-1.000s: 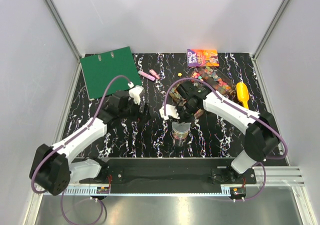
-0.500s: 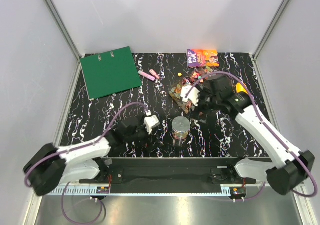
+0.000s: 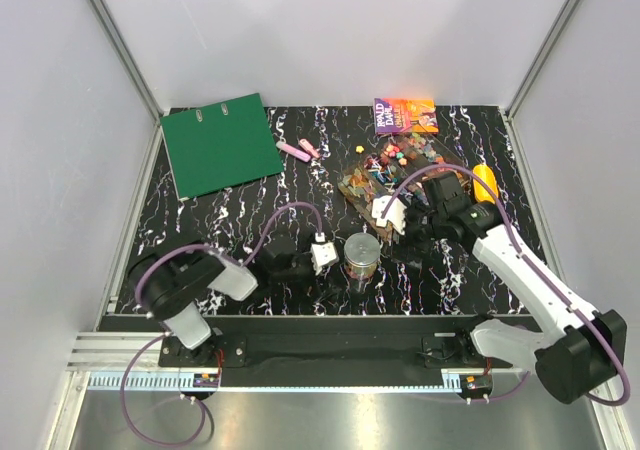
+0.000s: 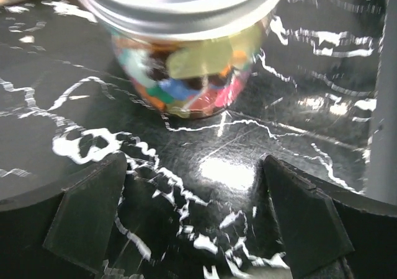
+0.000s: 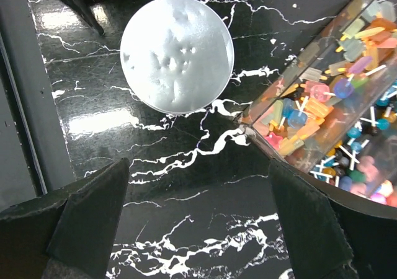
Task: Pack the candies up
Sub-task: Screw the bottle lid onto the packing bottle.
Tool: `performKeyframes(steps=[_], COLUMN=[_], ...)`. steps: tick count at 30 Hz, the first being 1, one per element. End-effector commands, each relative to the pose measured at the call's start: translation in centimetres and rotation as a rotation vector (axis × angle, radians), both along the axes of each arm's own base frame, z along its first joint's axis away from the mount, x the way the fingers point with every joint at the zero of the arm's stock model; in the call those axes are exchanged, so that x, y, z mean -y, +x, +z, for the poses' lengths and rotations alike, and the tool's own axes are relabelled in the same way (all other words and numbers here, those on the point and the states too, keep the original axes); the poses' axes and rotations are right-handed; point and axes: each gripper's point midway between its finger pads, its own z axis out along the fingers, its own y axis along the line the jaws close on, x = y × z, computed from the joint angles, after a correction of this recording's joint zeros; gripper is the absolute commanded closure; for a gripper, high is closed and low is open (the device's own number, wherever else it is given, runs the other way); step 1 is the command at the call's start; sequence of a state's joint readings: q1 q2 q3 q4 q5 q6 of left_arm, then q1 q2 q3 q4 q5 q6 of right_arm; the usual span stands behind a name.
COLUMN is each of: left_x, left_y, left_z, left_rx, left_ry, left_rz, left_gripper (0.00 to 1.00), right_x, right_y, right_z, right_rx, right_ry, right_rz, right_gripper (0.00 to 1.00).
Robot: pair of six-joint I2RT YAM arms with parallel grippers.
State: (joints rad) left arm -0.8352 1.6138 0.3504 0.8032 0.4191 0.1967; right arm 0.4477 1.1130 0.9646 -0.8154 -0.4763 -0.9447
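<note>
lidded jar of candies, both jaws spread wide and empty

the jar (image 3: 361, 257) stands on the marbled worktop (image 3: 230, 215) with its metal lid (image 5: 177, 54) on and candies (image 4: 186, 90) showing through its clear wall. the left jaws sit low just left of the jar, wide apart, holding nothing. the right jaws hang just beyond and right of the jar, fully apart and empty. more candies fill a clear packet (image 5: 322, 115) beyond the jar, with loose ones farther back.
</note>
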Motion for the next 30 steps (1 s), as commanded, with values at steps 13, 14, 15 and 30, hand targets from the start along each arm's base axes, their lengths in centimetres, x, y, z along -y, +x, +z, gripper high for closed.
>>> performKeyframes(steps=[13,14,15,30], left_x=[7.4,7.6,7.8,8.6], left_y=[2.8,2.6,2.6,1.4], left_z=[1.7,1.3,1.6,2.1], left_rx=[0.249,0.232,0.216,0.192], left_ry=[-0.291,-0.291,-0.309,-0.389], left_rz=[-0.198,-0.207,-0.208,-0.268], left_gripper=[0.01,0.01,0.01,0.50], right_x=[-0.5,-0.4,-0.3,-0.8], right_y=[0.2,0.2,0.1,2.1], right_z=[-1.8,-1.8,-2.1,-2.4], right_rx=[-0.078,-0.079,-0.088,-0.043], right_ry=[0.033,0.028,0.019,-0.022], right_rz=[0.105,0.107,0.111,0.247], right_gripper=[0.00,0.00,0.00,0.00])
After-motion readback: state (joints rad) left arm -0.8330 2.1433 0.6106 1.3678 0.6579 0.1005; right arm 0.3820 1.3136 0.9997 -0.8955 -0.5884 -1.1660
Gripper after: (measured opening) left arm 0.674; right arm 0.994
